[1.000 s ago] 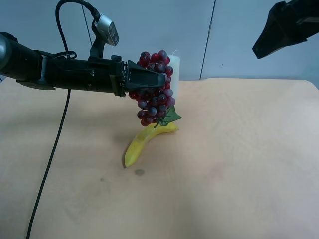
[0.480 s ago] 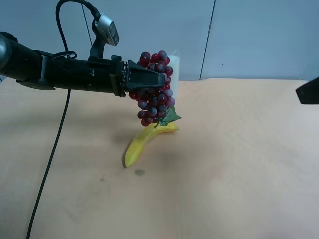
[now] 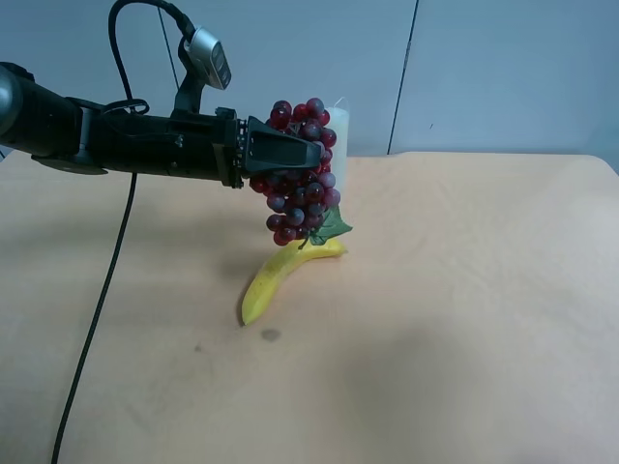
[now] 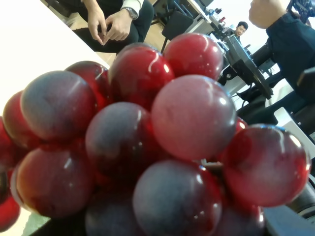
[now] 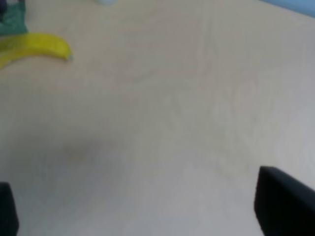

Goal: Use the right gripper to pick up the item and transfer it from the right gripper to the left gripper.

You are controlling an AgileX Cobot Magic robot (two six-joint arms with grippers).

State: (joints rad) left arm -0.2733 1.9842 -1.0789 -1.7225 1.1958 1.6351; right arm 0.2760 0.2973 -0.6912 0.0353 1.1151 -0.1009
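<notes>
The grapes [image 3: 298, 184], dark red and purple-blue with a green leaf [image 3: 332, 226], hang in the air above the table. My left gripper [image 3: 290, 153], on the arm with the silver cylinder at the exterior high view's left, is shut on the bunch's upper part. The grapes fill the left wrist view [image 4: 147, 147]. My right gripper [image 5: 135, 196] is out of the exterior high view. In the right wrist view its fingers [image 5: 285, 201] stand wide apart and empty above bare table.
A yellow banana [image 3: 280, 275] lies on the tan table [image 3: 464, 319] just below the grapes, and also shows in the right wrist view [image 5: 34, 46]. A white pillar candle [image 3: 339, 135] stands behind the bunch. A long black cable [image 3: 97, 319] trails over the table.
The right arm has withdrawn from the upper right of the exterior high view and is now out of it. The left gripper and the grapes have not moved.
</notes>
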